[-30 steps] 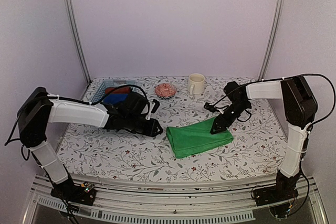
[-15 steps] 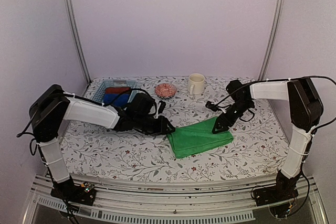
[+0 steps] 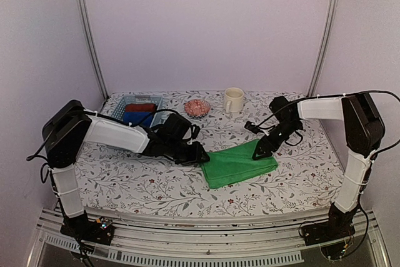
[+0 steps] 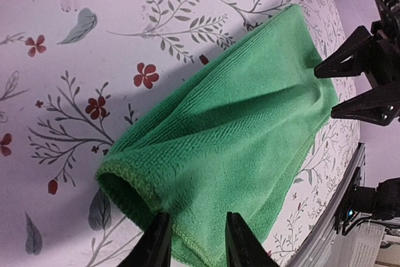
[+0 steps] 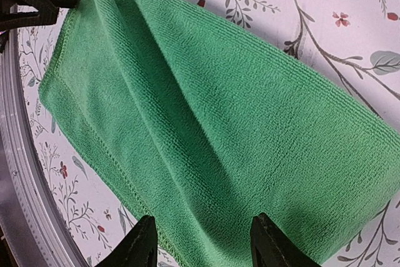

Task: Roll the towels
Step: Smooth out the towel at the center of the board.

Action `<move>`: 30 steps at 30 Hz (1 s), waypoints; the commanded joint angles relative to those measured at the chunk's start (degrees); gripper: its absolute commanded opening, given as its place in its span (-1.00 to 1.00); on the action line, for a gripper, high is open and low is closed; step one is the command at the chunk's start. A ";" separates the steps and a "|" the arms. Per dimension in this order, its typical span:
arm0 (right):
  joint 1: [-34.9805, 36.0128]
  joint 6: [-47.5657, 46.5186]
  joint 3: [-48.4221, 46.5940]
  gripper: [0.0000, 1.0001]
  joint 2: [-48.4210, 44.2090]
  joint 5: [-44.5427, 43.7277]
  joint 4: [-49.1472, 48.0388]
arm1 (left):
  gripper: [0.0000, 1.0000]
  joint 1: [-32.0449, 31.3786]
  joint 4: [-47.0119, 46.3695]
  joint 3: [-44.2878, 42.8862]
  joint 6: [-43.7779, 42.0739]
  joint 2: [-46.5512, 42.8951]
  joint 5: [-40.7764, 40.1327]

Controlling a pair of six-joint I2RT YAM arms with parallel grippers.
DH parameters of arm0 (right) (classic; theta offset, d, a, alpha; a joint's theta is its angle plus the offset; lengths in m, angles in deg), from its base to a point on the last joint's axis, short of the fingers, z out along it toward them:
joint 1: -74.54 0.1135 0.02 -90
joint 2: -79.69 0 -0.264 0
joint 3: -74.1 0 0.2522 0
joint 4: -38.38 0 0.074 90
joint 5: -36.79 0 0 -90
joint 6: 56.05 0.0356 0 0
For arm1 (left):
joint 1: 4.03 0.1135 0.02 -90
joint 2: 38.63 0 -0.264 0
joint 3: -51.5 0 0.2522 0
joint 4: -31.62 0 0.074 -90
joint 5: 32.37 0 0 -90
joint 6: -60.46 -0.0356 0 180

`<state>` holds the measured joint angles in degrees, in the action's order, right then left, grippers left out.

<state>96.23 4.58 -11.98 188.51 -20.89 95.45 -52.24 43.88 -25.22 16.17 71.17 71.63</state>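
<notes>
Lying in the middle of the white table cover with little flowers [image 3: 156, 186] is a bright green soft cloth towel [image 3: 240, 166], folded over into a flat pad. The black left gripper [image 3: 201, 155] is at the towel's far left corner. Its two fingers [image 4: 159, 242] are a little apart with the thick folded corner between them, but it is hard to tell if they squeeze it. The black right gripper [image 3: 257, 153] is at the far right corner. Its fingers [image 5: 142, 245] stand wide apart, one on each side of a ridge in the cloth. Soft ridges run across the towel from one gripper to the other.

At the far left sits a blue plastic basket [image 3: 119, 109] with a blue cloth roll [image 3: 139, 117] and a dark red cloth roll [image 3: 142, 107] inside. Just right of it is a small round pink and white patterned bowl. Near that, further right, stands a cream mug [image 3: 233, 100].
</notes>
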 commanded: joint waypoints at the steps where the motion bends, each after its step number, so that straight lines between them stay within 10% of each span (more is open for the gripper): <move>1: -0.06 -0.34 0.98 0.07 -0.38 1.27 -0.94 | -0.40 -2.13 3.27 0.08 0.85 -3.52 -1.29; 14: -0.07 -0.43 1.22 0.07 0.59 1.35 -1.12 | -0.81 -3.77 3.46 0.60 2.68 -1.25 6.22; 30: -0.04 -0.60 1.35 0.06 1.51 1.74 -1.30 | -0.55 -4.62 10.61 -1.61 4.65 2.21 5.15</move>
<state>96.23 4.56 -11.21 188.73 -20.32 95.08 -56.15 52.23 -25.11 20.37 71.45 76.49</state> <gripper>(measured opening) 0.533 0.210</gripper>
